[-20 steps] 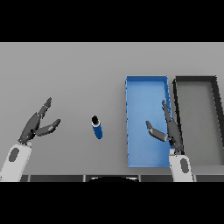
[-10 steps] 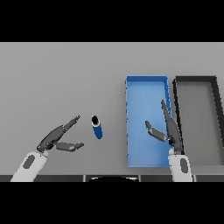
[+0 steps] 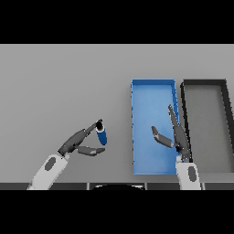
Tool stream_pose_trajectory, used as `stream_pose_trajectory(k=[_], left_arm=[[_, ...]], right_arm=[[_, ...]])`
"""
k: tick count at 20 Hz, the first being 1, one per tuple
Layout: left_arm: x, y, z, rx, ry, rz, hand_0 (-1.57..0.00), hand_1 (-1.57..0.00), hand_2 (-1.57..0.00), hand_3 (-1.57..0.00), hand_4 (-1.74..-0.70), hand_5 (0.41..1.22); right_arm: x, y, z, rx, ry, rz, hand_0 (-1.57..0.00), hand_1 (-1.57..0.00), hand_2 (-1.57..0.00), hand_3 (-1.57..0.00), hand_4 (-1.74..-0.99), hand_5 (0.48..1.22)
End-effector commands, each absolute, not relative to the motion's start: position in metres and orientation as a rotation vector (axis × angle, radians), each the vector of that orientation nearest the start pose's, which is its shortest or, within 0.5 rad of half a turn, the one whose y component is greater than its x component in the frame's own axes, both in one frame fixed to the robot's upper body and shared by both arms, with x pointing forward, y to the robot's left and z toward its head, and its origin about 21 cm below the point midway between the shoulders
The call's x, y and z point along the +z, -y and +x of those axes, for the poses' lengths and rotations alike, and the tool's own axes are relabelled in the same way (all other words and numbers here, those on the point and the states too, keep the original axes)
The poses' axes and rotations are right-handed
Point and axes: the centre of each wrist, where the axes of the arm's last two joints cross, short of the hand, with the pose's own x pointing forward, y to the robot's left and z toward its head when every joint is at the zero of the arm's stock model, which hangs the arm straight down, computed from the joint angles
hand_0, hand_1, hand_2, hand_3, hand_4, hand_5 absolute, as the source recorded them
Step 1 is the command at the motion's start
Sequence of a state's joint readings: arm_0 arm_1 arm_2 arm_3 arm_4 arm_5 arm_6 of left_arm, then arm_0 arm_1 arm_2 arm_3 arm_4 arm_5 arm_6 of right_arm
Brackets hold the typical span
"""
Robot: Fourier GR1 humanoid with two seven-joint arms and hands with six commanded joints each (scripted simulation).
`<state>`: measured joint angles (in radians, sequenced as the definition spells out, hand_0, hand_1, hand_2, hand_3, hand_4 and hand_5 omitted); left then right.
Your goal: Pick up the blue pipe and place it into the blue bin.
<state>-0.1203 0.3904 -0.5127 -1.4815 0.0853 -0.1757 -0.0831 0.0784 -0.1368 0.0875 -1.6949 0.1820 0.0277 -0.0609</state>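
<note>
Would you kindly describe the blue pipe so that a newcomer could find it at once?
Start at the blue bin right of centre on the grey table. Look left of its near half: the blue pipe lies there at the left hand's fingertips. It is a short blue cylinder, the only small loose object.

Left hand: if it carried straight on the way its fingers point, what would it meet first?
The blue pipe. The left hand points up and to the right, its fingertips already at the pipe's dark upper end; whether they touch it is unclear from this one view.
</note>
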Motion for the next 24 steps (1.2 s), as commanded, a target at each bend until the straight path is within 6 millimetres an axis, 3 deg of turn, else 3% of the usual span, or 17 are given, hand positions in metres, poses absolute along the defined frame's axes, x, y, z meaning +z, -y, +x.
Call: stream_pose_trajectory(k=[1,7,9,12,14,15,16,18,20,24], left_arm=[[-0.012,-0.199,0.249,-0.787,1.447,-0.298,0.0,0.0,0.0,0.0,-1.14,0.46],[-0.024,-0.175,0.262,-0.833,1.427,-0.248,0.0,0.0,0.0,0.0,-1.05,0.418],[-0.029,-0.169,0.262,-0.802,1.437,-0.306,0.0,0.0,0.0,0.0,-1.08,0.428],[-0.033,-0.159,0.264,-0.761,1.464,-0.351,0.0,0.0,-0.05,-0.04,-1.14,0.502],[-0.031,-0.151,0.265,-0.699,1.476,-0.398,-0.01,-0.16,-0.31,-0.28,-1.24,0.613],[-0.035,-0.152,0.264,-0.668,1.471,-0.42,-0.12,-0.32,-0.49,-0.53,-1.28,0.735],[-0.035,-0.148,0.26,-0.653,1.481,-0.443,-0.36,-0.55,-0.69,-0.74,-1.37,0.832],[-0.035,-0.145,0.261,-0.651,1.479,-0.452,-0.8,-0.92,-1.01,-1.03,-1.5,0.972],[-0.035,-0.14,0.259,-0.658,1.49,-0.464,-1.07,-1.15,-1.21,-1.19,-1.58,1.062],[-0.03,-0.136,0.257,-0.659,1.551,-0.444,-1.37,-1.4,-1.42,-1.42,-1.5,1.156]], right_arm=[[0.016,0.244,0.227,0.323,1.66,-0.171,0.0,0.0,0.0,0.0,-1.205,0.625],[0.011,0.25,0.225,0.326,1.672,-0.168,0.0,0.0,0.0,0.0,-1.221,0.645],[0.012,0.249,0.226,0.33,1.671,-0.177,0.0,0.0,0.0,0.0,-1.207,0.646],[0.012,0.253,0.222,0.326,1.678,-0.181,0.0,0.0,0.0,0.0,-1.21,0.653],[0.011,0.253,0.224,0.321,1.673,-0.18,0.0,0.0,0.0,0.0,-1.217,0.655],[0.015,0.254,0.225,0.321,1.683,-0.181,0.0,0.0,0.0,0.0,-1.22,0.656],[0.012,0.25,0.223,0.324,1.682,-0.175,0.0,0.0,0.0,0.0,-1.22,0.656],[0.013,0.253,0.225,0.327,1.684,-0.164,0.0,0.0,0.0,0.0,-1.224,0.658],[0.012,0.249,0.223,0.326,1.671,-0.158,0.0,0.0,0.0,0.0,-1.233,0.66],[0.013,0.249,0.228,0.316,1.659,-0.15,0.0,0.0,0.0,0.0,-1.221,0.638]])
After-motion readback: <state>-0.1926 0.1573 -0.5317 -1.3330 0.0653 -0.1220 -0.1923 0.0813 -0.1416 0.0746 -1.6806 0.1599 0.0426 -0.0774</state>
